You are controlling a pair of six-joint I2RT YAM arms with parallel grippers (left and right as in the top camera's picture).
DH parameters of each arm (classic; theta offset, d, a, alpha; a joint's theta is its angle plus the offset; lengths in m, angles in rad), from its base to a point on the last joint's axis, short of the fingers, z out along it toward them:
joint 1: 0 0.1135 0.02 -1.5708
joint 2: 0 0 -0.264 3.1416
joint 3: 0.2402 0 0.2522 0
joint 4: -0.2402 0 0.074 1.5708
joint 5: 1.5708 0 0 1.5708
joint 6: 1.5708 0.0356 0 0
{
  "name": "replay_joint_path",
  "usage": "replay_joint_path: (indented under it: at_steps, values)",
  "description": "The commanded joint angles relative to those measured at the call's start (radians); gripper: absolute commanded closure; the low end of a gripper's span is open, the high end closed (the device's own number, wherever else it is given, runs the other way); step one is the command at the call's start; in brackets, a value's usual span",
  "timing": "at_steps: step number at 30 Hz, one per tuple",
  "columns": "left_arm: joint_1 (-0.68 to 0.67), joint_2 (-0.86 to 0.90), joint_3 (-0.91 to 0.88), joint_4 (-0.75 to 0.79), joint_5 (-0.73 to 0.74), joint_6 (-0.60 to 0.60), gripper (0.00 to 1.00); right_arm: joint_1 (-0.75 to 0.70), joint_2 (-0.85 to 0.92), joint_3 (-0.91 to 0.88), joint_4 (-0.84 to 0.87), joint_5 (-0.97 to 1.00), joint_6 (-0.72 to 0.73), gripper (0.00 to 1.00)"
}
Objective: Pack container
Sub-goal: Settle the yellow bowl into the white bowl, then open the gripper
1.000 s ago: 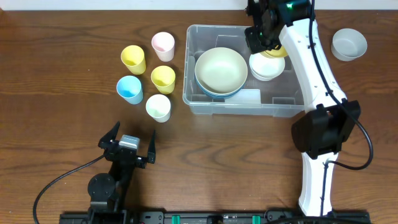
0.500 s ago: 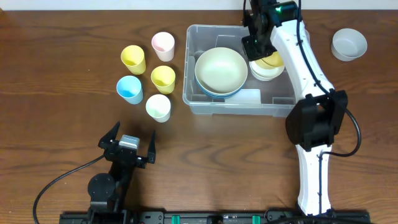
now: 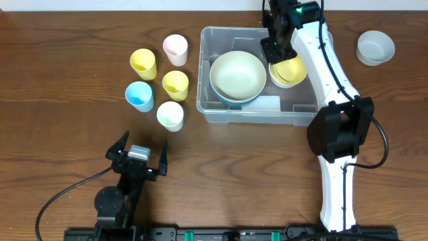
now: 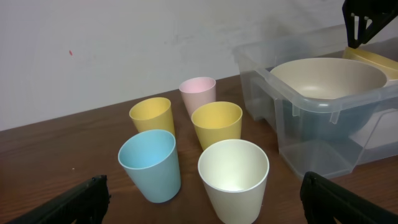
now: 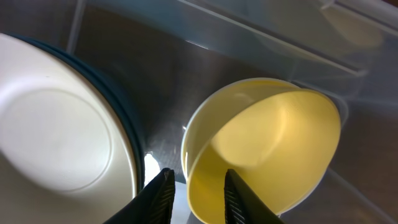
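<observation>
Inside the container [image 3: 302, 108], right claw [image 5: 196, 194] astride yellow bowl [image 5: 273, 143], apparently not gripping.

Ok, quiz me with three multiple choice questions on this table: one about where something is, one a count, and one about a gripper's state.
1. Where is the grey bowl relative to the container?
A) inside it
B) on the table to its right
C) stacked under it

2. How many cups stand left of the container?
A) three
B) four
C) five

3. How is the left gripper?
A) open and empty
B) shut on a blue cup
C) shut on a bowl

Answers:
1 B: the overhead view shows it alone beyond the container's right wall.
2 C: there are two yellow, one pink, one blue and one cream.
3 A: its fingers are spread wide with nothing between them.
</observation>
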Motion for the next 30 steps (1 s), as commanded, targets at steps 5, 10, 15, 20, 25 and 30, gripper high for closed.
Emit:
replay_joint_path:
  at_steps: [5, 10, 15, 20, 25, 30]
  values:
    - [0.005, -0.001, -0.019, -0.032, 0.006, 0.010, 0.02, -0.012, 0.000, 0.000, -0.012, 0.021, 0.007, 0.89]
    - [0.005, -0.001, -0.019, -0.032, 0.006, 0.010, 0.02, -0.012, 0.000, 0.000, -0.013, 0.008, 0.007, 0.95]
    - [0.005, -0.001, -0.019, -0.032, 0.006, 0.010, 0.02, -0.012, 0.001, 0.000, -0.003, -0.029, 0.007, 0.97]
    - [0.005, -0.001, -0.019, -0.032, 0.006, 0.010, 0.02, -0.012, 0.002, -0.004, 0.001, -0.032, 0.006, 0.98]
    - [0.005, -0.001, -0.019, -0.032, 0.006, 0.010, 0.02, -0.012, 0.002, -0.040, 0.036, -0.043, 0.006, 0.99]
    - [0.005, -0.001, -0.019, -0.032, 0.006, 0.010, 0.02, -0.016, 0.002, -0.047, 0.049, -0.043, 0.006, 0.98]
